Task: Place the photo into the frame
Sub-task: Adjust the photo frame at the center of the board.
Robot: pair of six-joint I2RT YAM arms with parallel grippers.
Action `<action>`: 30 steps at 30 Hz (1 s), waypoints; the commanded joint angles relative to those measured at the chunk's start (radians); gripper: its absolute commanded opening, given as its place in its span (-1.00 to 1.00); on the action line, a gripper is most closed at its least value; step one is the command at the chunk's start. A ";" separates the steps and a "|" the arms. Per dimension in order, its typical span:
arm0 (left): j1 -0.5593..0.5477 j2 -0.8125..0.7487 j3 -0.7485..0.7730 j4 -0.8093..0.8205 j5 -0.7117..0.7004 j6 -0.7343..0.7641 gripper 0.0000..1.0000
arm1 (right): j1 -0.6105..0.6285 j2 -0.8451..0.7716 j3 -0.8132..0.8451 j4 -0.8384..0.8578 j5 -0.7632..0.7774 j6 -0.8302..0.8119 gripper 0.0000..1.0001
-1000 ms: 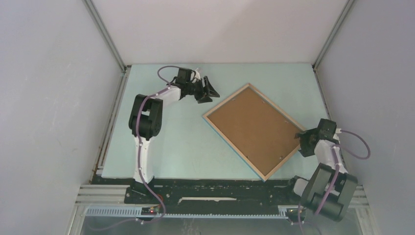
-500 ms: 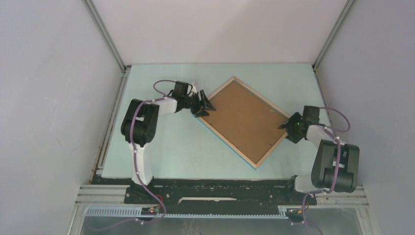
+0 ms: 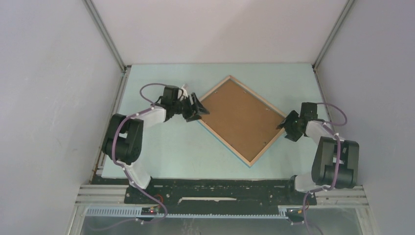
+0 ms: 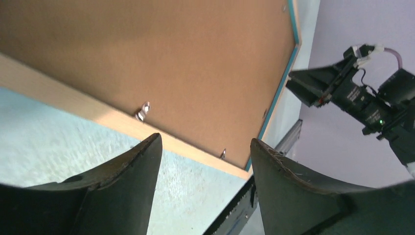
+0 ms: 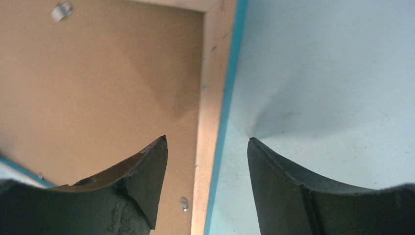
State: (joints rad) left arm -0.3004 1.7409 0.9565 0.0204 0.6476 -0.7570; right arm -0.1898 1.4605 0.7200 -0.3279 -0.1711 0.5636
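Both spread: left tool (image 3: 198, 108) and right tool (image 3: 282, 125) flanking the back-up frame (image 3: 242, 120), long axis diagonal, far-left to near-right.

The left arm (image 3: 148, 116) and right arm (image 3: 336, 157) are white shells with black joint housings and looping purple cables (image 4: 394, 52); the right one carries a green light (image 4: 380, 122); the fingers (image 4: 122, 196) are black, curved, scuffed
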 commanded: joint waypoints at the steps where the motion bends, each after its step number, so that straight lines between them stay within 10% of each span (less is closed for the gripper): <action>1: 0.046 -0.064 0.189 -0.094 -0.091 0.122 0.44 | 0.006 -0.070 0.022 -0.012 -0.110 -0.080 0.39; 12: 0.142 0.247 0.521 -0.083 -0.408 0.156 0.48 | 0.013 -0.083 0.022 0.015 -0.213 -0.084 0.33; 30: 0.121 0.411 0.431 0.184 -0.180 -0.028 0.38 | -0.029 -0.029 0.052 -0.025 -0.104 -0.080 0.34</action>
State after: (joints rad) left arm -0.1665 2.2055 1.4677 0.1123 0.4034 -0.7280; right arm -0.1963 1.4551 0.7444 -0.3122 -0.3866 0.4816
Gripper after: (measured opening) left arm 0.689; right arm 0.663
